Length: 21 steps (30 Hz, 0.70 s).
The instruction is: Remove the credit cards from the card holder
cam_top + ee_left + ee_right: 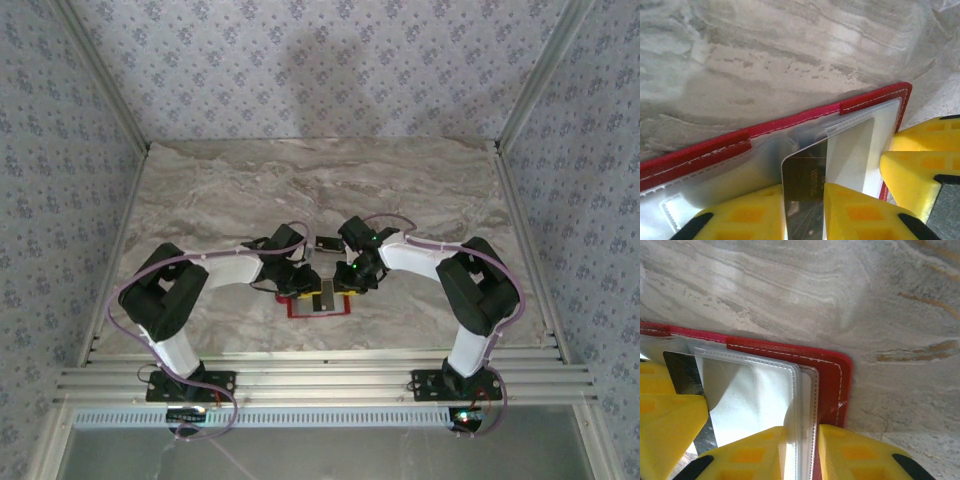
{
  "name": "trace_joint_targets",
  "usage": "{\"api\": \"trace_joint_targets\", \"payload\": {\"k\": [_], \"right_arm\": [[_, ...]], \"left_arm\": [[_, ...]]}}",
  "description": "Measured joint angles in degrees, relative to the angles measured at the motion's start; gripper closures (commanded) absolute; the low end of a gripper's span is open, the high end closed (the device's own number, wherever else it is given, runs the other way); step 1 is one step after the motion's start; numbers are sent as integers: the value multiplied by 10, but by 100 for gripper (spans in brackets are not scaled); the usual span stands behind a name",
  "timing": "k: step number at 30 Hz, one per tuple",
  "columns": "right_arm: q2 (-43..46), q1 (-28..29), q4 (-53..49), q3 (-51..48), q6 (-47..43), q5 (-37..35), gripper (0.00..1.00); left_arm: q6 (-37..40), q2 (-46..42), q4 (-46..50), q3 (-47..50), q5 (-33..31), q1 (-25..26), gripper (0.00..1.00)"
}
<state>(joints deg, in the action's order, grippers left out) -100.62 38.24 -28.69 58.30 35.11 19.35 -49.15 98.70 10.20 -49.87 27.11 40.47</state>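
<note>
The red card holder (322, 306) lies open on the marble table, its clear inner sleeves (750, 390) facing up. My left gripper (802, 200) is closing on a shiny silver-grey credit card (804, 172), which stands on edge and sticks partly out of a sleeve by the red border (790, 122). My right gripper (802, 432) is part open around the sleeve edge of the card holder (832, 385) at its right end. The same card (682, 376) shows at the left of the right wrist view. From above, the left gripper (303, 283) and right gripper (346, 284) meet over the holder.
A small flat rectangular piece (327, 243) lies on the table just behind the two grippers. The right gripper's yellow fingers (920, 165) stand close beside the left one. Bare marble table (320, 180) stretches to the back wall.
</note>
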Motion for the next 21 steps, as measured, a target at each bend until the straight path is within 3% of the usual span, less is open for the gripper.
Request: {"api": "trace_joint_targets", "payload": {"k": [9,21], "right_arm": [[0,0,0,0,0,0,76],[0,-1,-2,0,0,-5,78]], "left_arm": [[2,-7,-12,5,14,-4,87],[39,-37,45,5,-2,-19,89]]}}
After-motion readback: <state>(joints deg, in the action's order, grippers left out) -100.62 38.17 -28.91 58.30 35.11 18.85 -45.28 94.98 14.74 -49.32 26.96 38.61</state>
